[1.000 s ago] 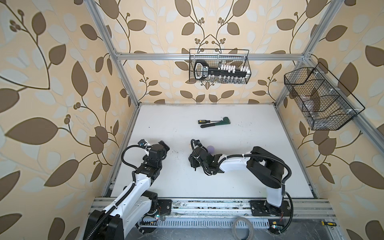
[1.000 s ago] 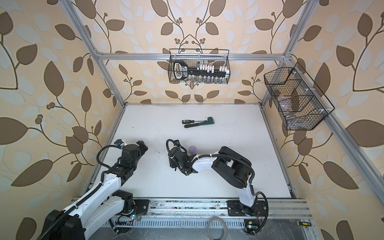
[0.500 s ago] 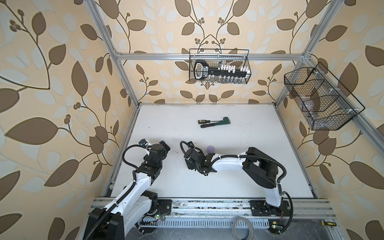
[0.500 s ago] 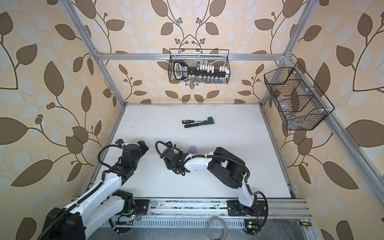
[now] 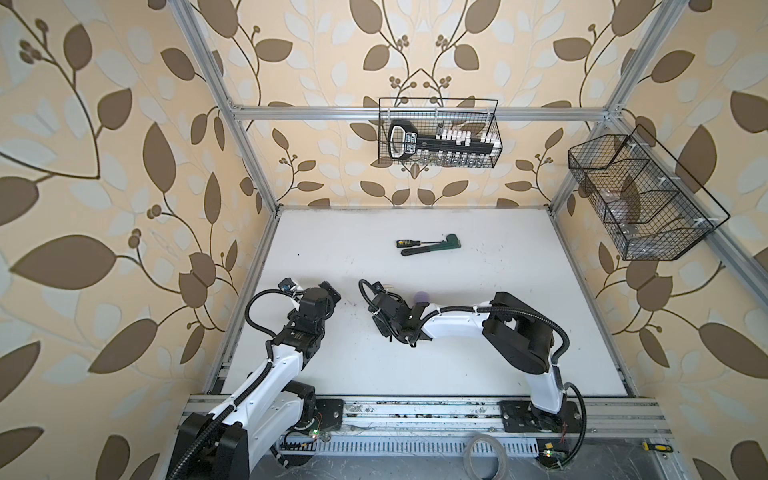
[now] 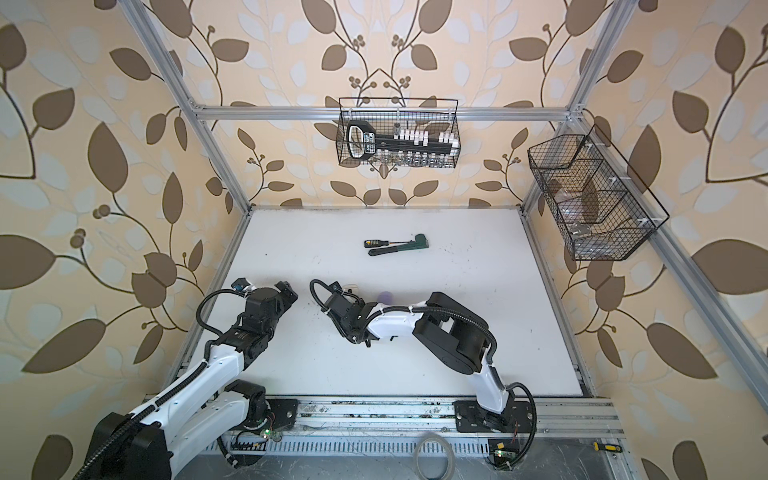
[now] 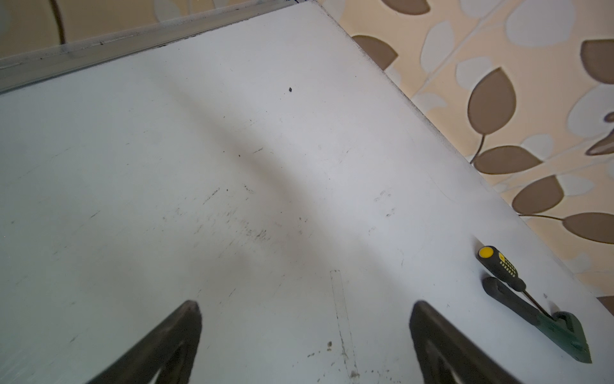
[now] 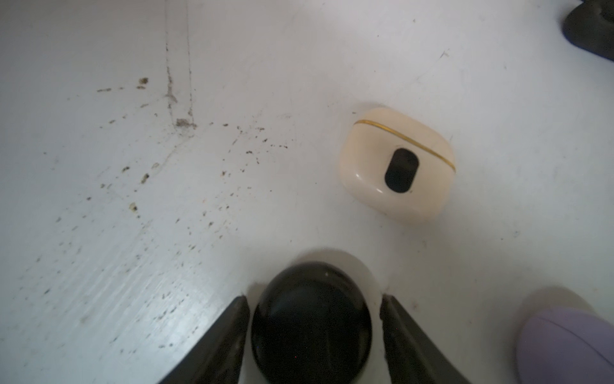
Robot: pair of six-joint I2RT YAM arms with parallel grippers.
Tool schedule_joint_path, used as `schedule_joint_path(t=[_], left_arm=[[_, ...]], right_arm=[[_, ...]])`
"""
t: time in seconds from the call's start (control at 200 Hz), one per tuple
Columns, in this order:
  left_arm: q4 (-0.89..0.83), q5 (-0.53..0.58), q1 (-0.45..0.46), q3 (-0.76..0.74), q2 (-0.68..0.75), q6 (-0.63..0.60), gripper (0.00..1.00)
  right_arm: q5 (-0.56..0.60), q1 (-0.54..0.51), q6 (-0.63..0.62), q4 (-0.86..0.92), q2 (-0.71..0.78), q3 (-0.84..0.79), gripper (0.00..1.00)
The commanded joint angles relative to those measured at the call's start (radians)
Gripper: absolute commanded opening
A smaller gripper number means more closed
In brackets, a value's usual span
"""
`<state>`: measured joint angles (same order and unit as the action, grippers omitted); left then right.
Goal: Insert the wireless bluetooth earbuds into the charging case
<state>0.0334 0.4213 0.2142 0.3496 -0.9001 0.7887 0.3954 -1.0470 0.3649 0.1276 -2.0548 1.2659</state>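
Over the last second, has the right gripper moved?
Yes. The right gripper has shifted left in both top views, away from the lavender charging case, which stayed put.

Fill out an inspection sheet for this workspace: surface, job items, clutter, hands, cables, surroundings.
Surface: white table, scuffed, dark specks near the cases.
Job's things: black charging case, cream charging case and lavender charging case, apart, all look closed; no loose earbuds seen.
Clutter: screwdriver and green pipe wrench lying together at the far side.
Hands: left hand open over bare table; right hand straddles the black charging case, contact unclear.
Cables: black conduit loops at each arm's wrist; nothing seen snagged.
Surroundings: leaf-pattern walls; back wire basket holds a tool set; side wire basket on the right wall; pale roll on the floor in front.
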Motion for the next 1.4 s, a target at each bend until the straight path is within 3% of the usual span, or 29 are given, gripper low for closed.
schedule_joint_path(t=[0.0,0.15,0.55,0.76,1.045,1.2,1.395], left_arm=[[0.028,0.008,-0.012,0.005,-0.003,-0.007,0.99],[0.028,0.007,-0.012,0.005,-0.005,-0.008,0.99],[0.043,-0.049,-0.012,0.012,0.002,-0.037,0.95],[0.133,-0.291,-0.010,0.007,0.041,-0.135,0.84],[0.454,-0.668,0.004,-0.051,0.023,-0.216,0.73],[0.570,-0.795,0.065,-0.051,-0.003,-0.256,0.71],[0.613,-0.906,0.189,0.002,-0.106,-0.335,0.69]], right_arm=[[-0.039,0.011,-0.047,0.051,-0.025,-0.020,0.59],[-0.057,0.019,-0.049,0.037,-0.018,-0.051,0.49],[-0.139,0.033,-0.059,-0.042,0.082,-0.133,0.35],[-0.105,0.053,-0.155,-0.156,0.285,-0.260,0.34],[-0.066,0.118,-0.375,-0.332,0.607,-0.461,0.30],[-0.050,0.112,-0.518,-0.546,0.785,-0.677,0.29],[-0.031,0.105,-0.568,-0.783,0.992,-0.970,0.28]])
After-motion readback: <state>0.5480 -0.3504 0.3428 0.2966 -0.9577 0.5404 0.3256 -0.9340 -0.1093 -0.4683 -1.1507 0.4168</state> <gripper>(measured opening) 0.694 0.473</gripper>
